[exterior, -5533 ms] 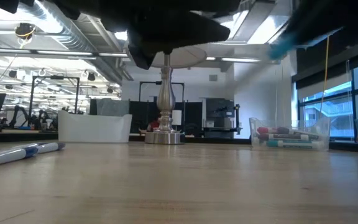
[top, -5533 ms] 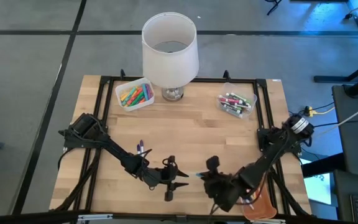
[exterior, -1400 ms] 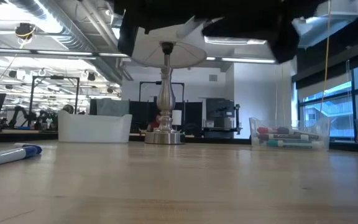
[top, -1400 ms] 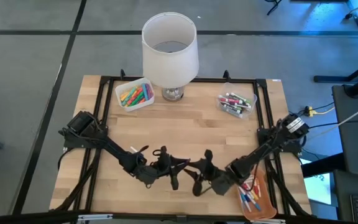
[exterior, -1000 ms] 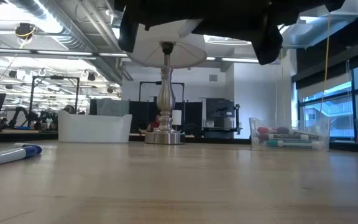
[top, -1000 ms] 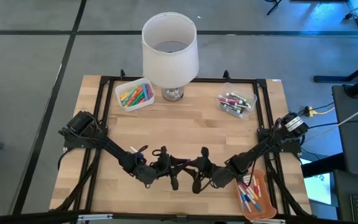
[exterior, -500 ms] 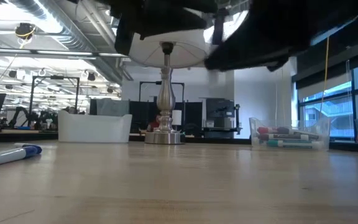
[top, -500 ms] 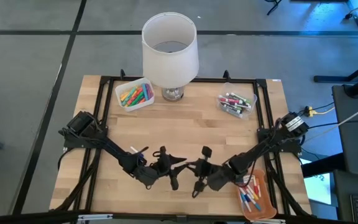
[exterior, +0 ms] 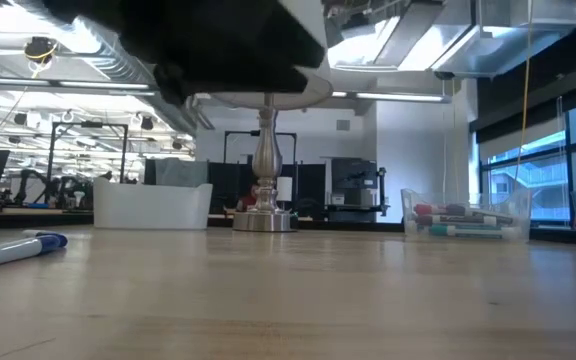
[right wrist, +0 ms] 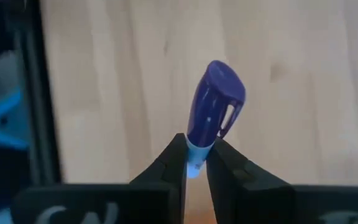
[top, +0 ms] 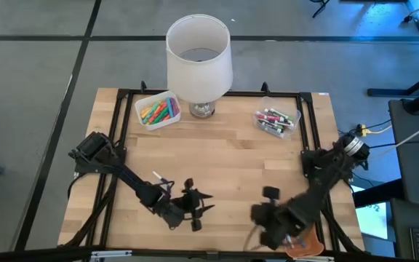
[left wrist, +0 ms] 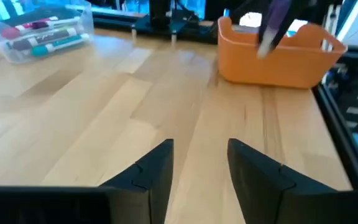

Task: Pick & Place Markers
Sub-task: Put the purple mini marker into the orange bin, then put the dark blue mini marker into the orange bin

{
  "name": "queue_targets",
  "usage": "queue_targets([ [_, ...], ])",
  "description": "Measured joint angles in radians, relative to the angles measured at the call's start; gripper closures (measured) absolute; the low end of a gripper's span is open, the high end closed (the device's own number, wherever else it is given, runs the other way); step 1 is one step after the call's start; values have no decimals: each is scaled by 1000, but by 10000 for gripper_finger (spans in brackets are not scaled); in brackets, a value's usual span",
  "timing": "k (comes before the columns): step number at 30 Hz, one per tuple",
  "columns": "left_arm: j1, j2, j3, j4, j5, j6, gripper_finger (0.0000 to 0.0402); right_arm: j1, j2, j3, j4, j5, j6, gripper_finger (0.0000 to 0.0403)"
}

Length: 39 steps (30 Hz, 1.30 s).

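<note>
Markers point(top: 158, 110) in bright colours piled in a white tray point(top: 138, 109) at the far left of the counter point(top: 224, 153), just beside the base of the white-shaded lamp point(top: 198, 54). More markers point(top: 273, 118), darker ones, lying in a clear box point(top: 295, 116) on the other side of the lamp, well apart from the tray. Two loose markers point(top: 156, 177), white-bodied with blue caps, flat on the bare wood at the left, close by the left arm; from the low view, lying on their sides at the counter's left edge.

Left hand point(left wrist: 197, 171) low over the front middle of the counter, fingers point(left wrist: 157, 171) spread apart, nothing between them but bare wood. Pointed toward the orange bin point(left wrist: 272, 65) at the front right corner, with the clear box farther off to one side. Blurred purple shape just above the bin's rim in that wrist view; too smeared to tell more.

Right hand point(right wrist: 196, 163) at the front right of the counter, by the orange bin, arm reaching in from the right edge and covering most of the bin from above. Fingers pinched narrow on the pale end of a purple-capped marker point(right wrist: 213, 106), cap end sticking out beyond the fingertips, tilted slightly, with wood grain and a dark frame rail behind it.
</note>
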Motion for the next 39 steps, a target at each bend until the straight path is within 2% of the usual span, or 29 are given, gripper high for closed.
queue_targets([
  [6,-18,0,0,-89,-7,-23,256,169,0,58,-255,-80,284,359],
  [11,-25,0,0,-155,-68,-103,256,264,0,25,-326,-146,501,350],
  [15,-25,-10,0,-221,-170,-218,253,291,0,-11,-323,-150,563,315],
  [19,-20,-57,0,-360,-183,-375,242,278,0,-29,-338,-209,577,281],
  [23,-23,-111,0,-543,-78,-457,230,264,0,-31,-338,-214,575,255],
  [27,-25,-209,0,-860,241,-402,226,261,0,-31,-337,-216,559,243],
  [30,-28,-278,0,-1120,411,-479,229,262,0,-31,-336,-231,523,241],
  [34,-31,-318,0,-1318,447,-487,234,261,0,-31,-336,-208,519,240],
  [39,-36,-308,-16,-1368,427,-223,235,241,0,-31,-328,-183,519,240],
])
